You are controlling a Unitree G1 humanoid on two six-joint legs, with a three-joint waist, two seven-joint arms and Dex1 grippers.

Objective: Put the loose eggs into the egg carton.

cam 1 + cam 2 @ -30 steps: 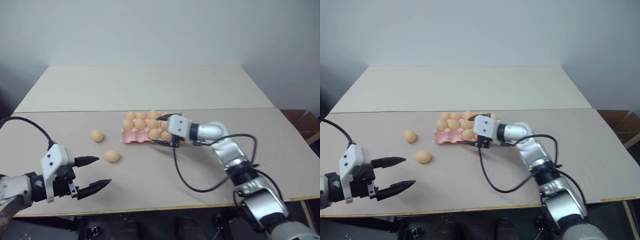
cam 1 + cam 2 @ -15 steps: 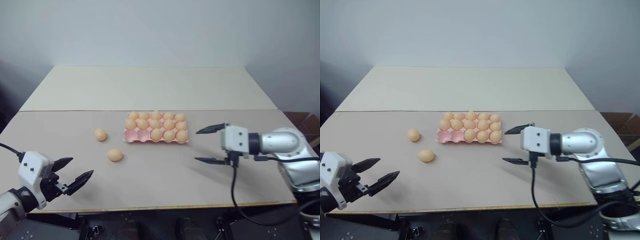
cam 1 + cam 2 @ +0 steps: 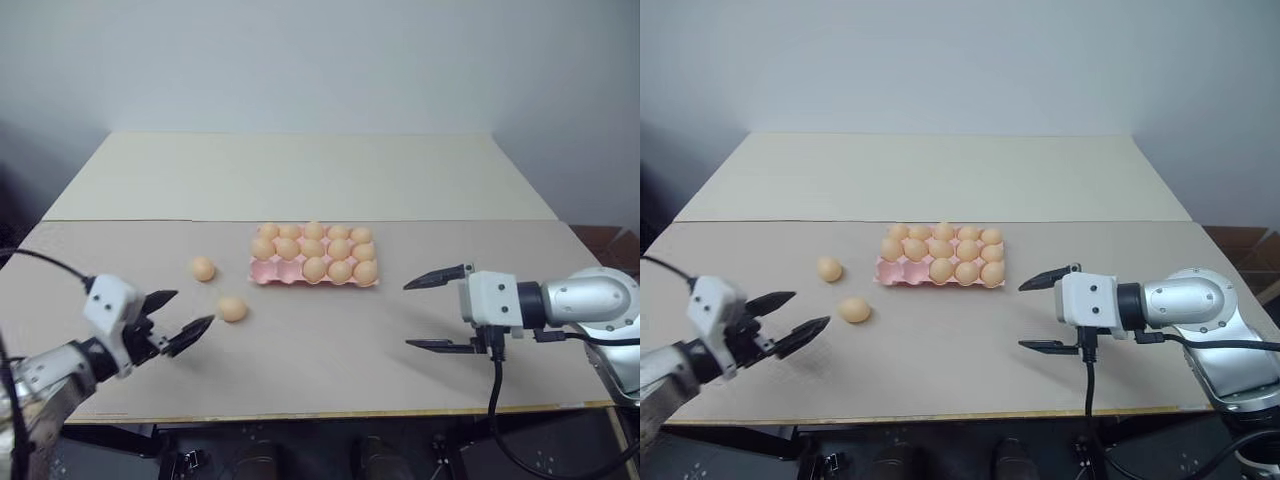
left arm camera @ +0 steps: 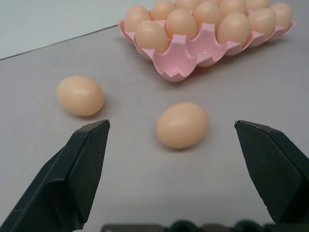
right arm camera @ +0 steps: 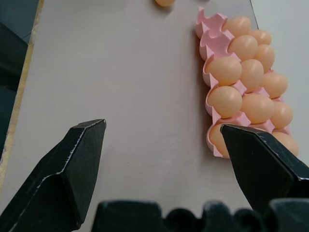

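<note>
Two loose eggs lie on the table left of the pink egg carton [image 3: 268,275]: one [image 3: 203,268] farther back, one [image 3: 232,309] nearer the front. The carton holds several eggs, and two front-left cups [image 4: 181,58] are bare. My left gripper [image 3: 182,317] is open, its fingertips [image 3: 203,323] just left of the nearer egg [image 4: 182,124], which sits ahead between the open fingers without touching them. My right gripper [image 3: 438,311] is open and empty, hanging to the right of the carton [image 5: 212,82] and nearer the front edge.
The table [image 3: 320,360] has a seam across it behind the carton. A black cable [image 3: 495,400] hangs from the right wrist over the front edge. A brown box [image 3: 615,240] stands off the table's right side.
The right gripper pulled back from the carton to the right, leaving an egg in its front row. The left gripper moved forward toward the nearer loose egg.
</note>
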